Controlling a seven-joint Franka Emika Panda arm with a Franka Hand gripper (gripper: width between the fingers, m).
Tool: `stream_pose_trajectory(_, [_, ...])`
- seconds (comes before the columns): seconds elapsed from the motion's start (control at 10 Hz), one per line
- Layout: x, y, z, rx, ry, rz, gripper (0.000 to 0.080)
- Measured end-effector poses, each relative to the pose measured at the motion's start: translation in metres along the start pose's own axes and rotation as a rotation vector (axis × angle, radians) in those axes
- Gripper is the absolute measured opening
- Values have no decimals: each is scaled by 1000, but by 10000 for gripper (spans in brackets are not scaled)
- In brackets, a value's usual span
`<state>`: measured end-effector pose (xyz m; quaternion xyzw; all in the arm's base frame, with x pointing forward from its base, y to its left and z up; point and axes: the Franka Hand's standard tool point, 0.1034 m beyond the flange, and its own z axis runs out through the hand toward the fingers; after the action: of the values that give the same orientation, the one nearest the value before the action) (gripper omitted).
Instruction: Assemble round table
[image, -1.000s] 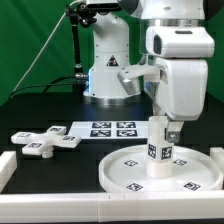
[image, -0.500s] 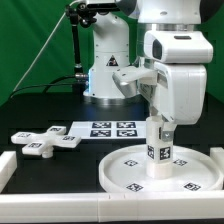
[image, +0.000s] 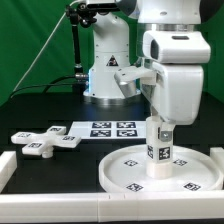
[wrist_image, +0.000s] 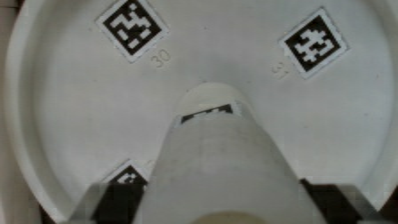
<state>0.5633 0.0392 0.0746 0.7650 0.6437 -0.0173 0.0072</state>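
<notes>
Disc (image: 125, 172), white, rimmed, tagged: flat on the black surface (image: 45, 110), nearest, toward the exterior view's right. Leg (image: 160, 152): upright on the disc's middle, upper end clamped by the tool (image: 161, 129). Cross-shaped foot (image: 45, 141): flat, well apart at the exterior view's left, with the marker board (image: 110, 129) beside it, farther back.

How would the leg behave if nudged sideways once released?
The leg looks like stiff, smooth plastic, so it is probably rigid but somewhat slippery. It stands upright on the disc, taller than wide, so it may tip unless already fixed. Lying down, its round body would likely roll. The tool grips its top.
</notes>
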Motion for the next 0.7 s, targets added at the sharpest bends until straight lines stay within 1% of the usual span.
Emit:
stream_pose_trajectory(0.1, [-1, -2, 1, 15, -7, 100, 415])
stream_pose_trajectory(0.2, [-1, -2, 1, 13, -6, 102, 415])
stream_pose_trajectory(0.6, [-1, -3, 1, 14, -7, 336, 415])
stream_pose_trajectory(0.7, [-3, -3, 2, 24, 5, 474, 415])
